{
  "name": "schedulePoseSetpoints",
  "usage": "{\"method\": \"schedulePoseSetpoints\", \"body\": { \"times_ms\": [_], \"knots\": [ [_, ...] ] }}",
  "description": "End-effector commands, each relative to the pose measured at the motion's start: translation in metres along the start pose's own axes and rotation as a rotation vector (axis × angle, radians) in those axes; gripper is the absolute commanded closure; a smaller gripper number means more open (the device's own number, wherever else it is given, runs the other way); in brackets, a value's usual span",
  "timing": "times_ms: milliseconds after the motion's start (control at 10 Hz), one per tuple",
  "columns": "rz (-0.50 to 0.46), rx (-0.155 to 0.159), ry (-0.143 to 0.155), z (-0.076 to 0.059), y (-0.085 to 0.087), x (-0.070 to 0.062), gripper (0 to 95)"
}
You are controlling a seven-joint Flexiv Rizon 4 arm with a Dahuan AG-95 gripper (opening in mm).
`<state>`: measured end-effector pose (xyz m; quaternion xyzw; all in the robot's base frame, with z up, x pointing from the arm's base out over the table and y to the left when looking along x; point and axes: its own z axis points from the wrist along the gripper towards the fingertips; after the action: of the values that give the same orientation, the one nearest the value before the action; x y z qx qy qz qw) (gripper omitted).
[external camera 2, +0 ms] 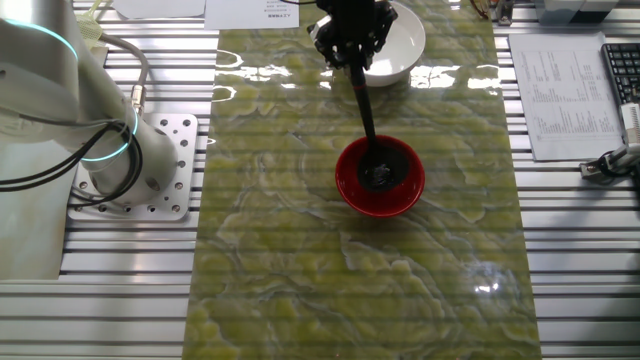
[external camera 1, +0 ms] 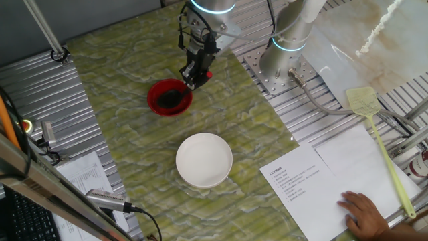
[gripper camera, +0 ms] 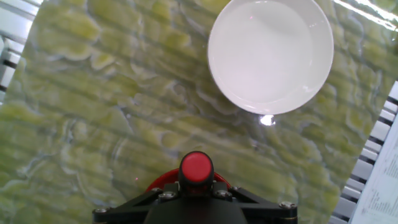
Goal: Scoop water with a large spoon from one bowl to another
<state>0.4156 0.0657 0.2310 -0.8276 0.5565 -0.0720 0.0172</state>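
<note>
The black large spoon (external camera 2: 365, 115) slants down from my gripper (external camera 1: 195, 75), its cup (external camera 2: 377, 176) resting inside the small red bowl (external camera 1: 160, 105) (external camera 2: 350, 185). My gripper (external camera 2: 350, 50) is shut on the spoon's upper handle. In the hand view the red handle tip (gripper camera: 196, 167) pokes up between the black gripper parts, with a sliver of the red bowl (gripper camera: 158, 182) behind it. The wider white bowl (external camera 1: 204, 159) (external camera 2: 400, 40) (gripper camera: 270, 55) stands apart from the red one on the green mat.
A yellow-green fly swatter (external camera 1: 374, 127) lies on the right, beside printed paper sheets (external camera 1: 294, 181). A person's hand (external camera 1: 364, 213) rests at the front right edge. The arm's base (external camera 1: 284, 57) (external camera 2: 110, 160) is bolted beside the mat. Metal slats flank the mat.
</note>
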Motion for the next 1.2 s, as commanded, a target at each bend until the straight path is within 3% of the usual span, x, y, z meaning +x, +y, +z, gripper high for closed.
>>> {"method": "schedulePoseSetpoints", "body": {
  "times_ms": [100,1200],
  "knots": [
    [0.024,0.008,-0.022,-0.0019,0.0008,-0.0009,95.0],
    [0.020,0.012,-0.042,-0.0030,0.0007,-0.0012,95.0]
  ]
}}
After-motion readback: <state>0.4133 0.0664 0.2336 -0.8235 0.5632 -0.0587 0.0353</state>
